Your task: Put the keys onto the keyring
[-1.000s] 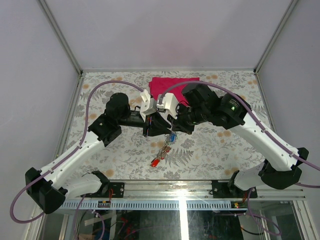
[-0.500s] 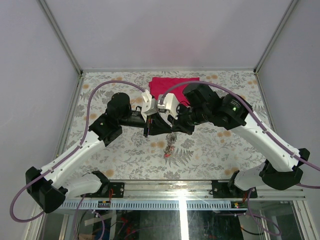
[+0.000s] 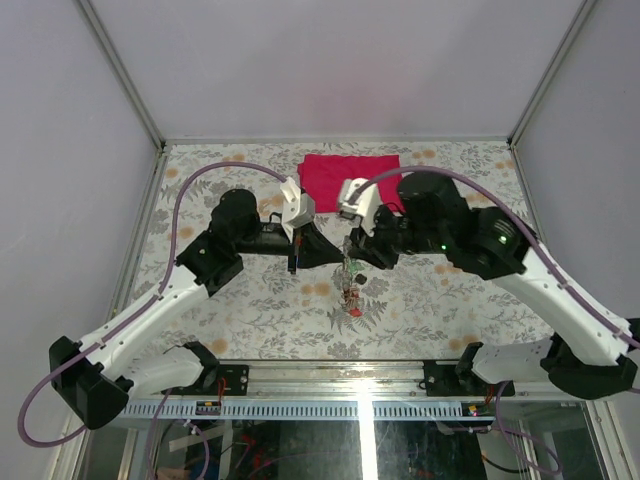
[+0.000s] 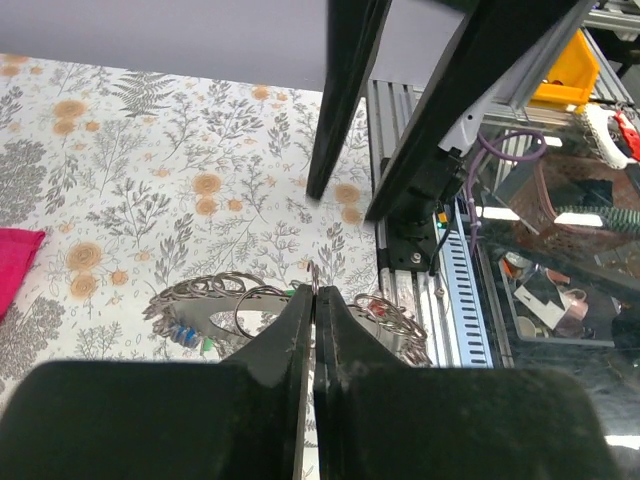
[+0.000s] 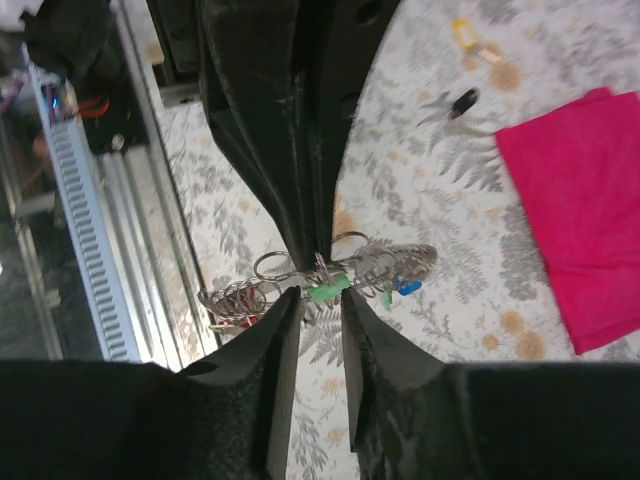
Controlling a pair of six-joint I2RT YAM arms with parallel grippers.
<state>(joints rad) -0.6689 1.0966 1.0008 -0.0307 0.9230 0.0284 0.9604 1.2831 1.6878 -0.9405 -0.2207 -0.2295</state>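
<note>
Left gripper (image 4: 314,297) pinches the keyring, right gripper (image 5: 320,298) releases it.
Left jaws together on wire; right opening beside green-tagged keys (image 5: 326,292).

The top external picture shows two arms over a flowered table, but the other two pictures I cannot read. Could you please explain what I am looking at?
These are two robot arms bolted at the near edge of a table. The top picture comes from a fixed camera above them; the other two come from a camera on each wrist, so the dark shapes at the bottom are that arm's own fingers. The left tool is shut, apparently on a thin metal part of a bunch of keys with coloured tags. The right tool is letting go of the same bunch near its green tag. A red cloth lies at the far side, with a yellow-tagged key and a black-tagged key loose near it.
</note>
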